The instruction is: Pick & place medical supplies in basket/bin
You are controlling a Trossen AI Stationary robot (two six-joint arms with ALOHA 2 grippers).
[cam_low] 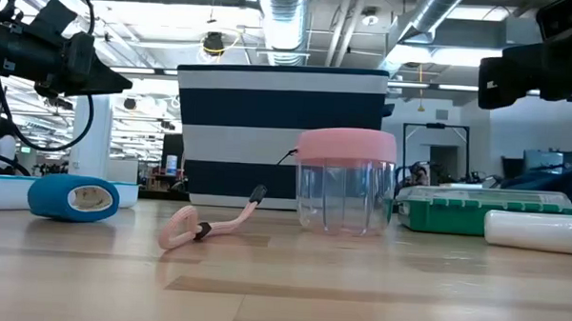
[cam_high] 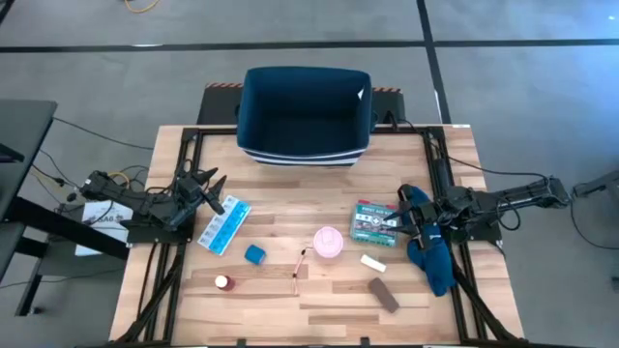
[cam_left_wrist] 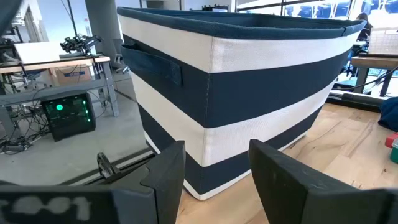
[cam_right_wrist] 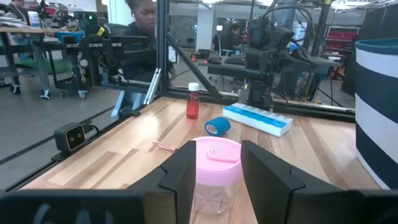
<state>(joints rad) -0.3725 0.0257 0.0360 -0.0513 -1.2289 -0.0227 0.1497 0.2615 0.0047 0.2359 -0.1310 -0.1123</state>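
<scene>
The navy bin with white stripes (cam_high: 305, 114) stands at the table's far edge and fills the left wrist view (cam_left_wrist: 249, 81). On the table lie the light-blue pill organiser (cam_high: 223, 225), blue tape roll (cam_high: 254, 254), red-white bottle (cam_high: 223, 282), pink-lidded round container (cam_high: 327, 242), green first-aid box (cam_high: 375, 221) and brown bar (cam_high: 383, 294). My left gripper (cam_high: 208, 184) hovers open by the organiser's far end, facing the bin (cam_left_wrist: 217, 177). My right gripper (cam_high: 410, 209) is open beside the green box, facing the pink container (cam_right_wrist: 214, 168), which stands farther off.
A long dark-blue cloth (cam_high: 430, 253) lies under my right arm at the table's right side. A small white roll (cam_high: 373, 263) and a thin pink cord (cam_high: 300, 266) lie near the pink container. A person shows beyond the table in the right wrist view (cam_right_wrist: 140, 37).
</scene>
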